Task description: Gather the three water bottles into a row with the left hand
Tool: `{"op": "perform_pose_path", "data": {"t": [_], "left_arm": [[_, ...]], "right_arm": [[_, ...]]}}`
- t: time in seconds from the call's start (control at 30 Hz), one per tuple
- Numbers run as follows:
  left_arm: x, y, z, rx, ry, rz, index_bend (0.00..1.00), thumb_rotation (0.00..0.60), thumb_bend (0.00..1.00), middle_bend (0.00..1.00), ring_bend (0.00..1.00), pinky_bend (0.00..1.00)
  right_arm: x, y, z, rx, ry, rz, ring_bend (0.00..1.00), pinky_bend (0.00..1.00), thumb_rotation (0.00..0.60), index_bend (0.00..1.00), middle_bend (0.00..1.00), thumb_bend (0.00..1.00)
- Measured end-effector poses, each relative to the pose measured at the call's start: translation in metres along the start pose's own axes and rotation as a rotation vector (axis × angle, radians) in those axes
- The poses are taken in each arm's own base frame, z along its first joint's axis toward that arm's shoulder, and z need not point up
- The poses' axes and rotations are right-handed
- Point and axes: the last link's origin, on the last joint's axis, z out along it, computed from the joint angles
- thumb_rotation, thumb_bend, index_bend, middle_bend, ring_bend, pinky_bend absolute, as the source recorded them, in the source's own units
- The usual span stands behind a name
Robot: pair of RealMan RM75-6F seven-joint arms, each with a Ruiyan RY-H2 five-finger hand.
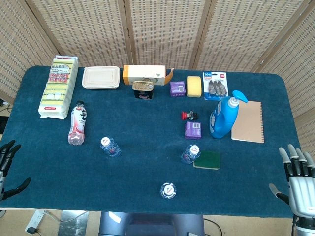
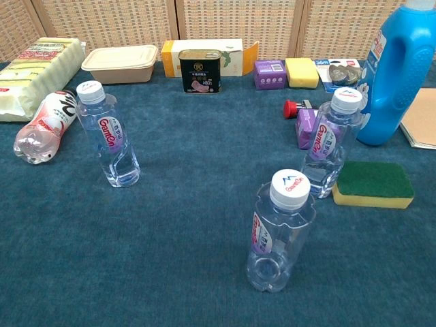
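Nearest bottle (image 2: pixel 281 230) stands upright close to the table's front edge (image 1: pixel 147 209), roughly centre, with bare blue cloth on all sides of it. Second bottle (image 2: pixel 330 142) stands upright further back and to the right, hemmed in: green-topped sponge (image 2: pixel 373 182) just beside it on the right, small purple box (image 2: pixel 304 127) right behind it, big blue detergent jug (image 2: pixel 397 71) beyond that. Third bottle (image 2: pixel 109 133) stands upright well over on the left, apart from the other two, with a wide open strip of cloth between them. Pink drink bottle (image 2: pixel 42 127) lies on its side just left of it, near the pack of sponges (image 1: pixel 58 86) at the left edge.

My left hand (image 1: pixel 7 167) sits off the table's front-left corner, fingers spread, gripping nothing, well apart from every bottle. My right hand (image 1: pixel 298 179) is off the front-right corner, fingers up and apart, also empty. Neither shows in the chest view.

Back row along the far edge: beige lidded container (image 1: pixel 101 77), yellow-white carton (image 1: pixel 145 74), tin can (image 1: pixel 142 90), another purple box (image 1: pixel 177 88), yellow sponge (image 1: pixel 194 86), blister pack (image 1: pixel 215 84). Notebook (image 1: pixel 248 121) lies flat right of the jug, near the right edge. Small red-capped item (image 1: pixel 189 116) sits behind the purple box.

Open room: the whole front-left and middle band of cloth; the right-middle is crowded.
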Motion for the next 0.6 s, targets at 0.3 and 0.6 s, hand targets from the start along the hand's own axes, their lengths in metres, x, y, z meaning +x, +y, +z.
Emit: {"op": "perform_pose_path", "data": {"t": [0.3, 0.6], "left_arm": [[-0.002, 0.005, -0.002, -0.052, -0.025, -0.011, 0.00, 0.600, 0.20, 0.00, 0.00, 0.12], [-0.012, 0.016, 0.004, -0.231, -0.139, -0.102, 0.00, 0.600, 0.19, 0.00, 0.00, 0.12]], "right_arm": [[0.001, 0.001, -0.002, 0.003, 0.002, 0.006, 0.00, 0.00, 0.600, 0.00, 0.00, 0.16], [0.003, 0.002, -0.002, 0.003, 0.001, 0.019, 0.00, 0.00, 0.600, 0.00, 0.00, 0.16]]}}
